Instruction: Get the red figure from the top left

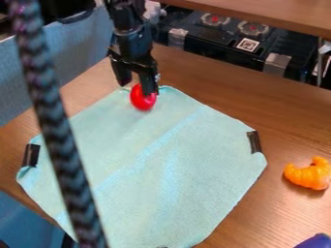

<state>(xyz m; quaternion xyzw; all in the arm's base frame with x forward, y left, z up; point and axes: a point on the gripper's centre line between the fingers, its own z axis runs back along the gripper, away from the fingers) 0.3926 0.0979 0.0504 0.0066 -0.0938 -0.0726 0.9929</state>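
In the upper left of the frame, the open-fingered gripper is at the rounded red figure, with grasping and removal apparently left to do.

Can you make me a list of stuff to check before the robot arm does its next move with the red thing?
1. Jaws at the red figure: ok, they are right by it, at the cloth's top corner.
2. Jaws apart: ok, there is a gap between them.
3. Red figure squeezed from both sides: not ok, a gap shows beside the jaw at picture left.
4. Cloth stuck down: cannot tell everywhere, but black tape sits at its left and right corners.
5. Orange toy out of the way: ok, it is off the cloth, at the right.
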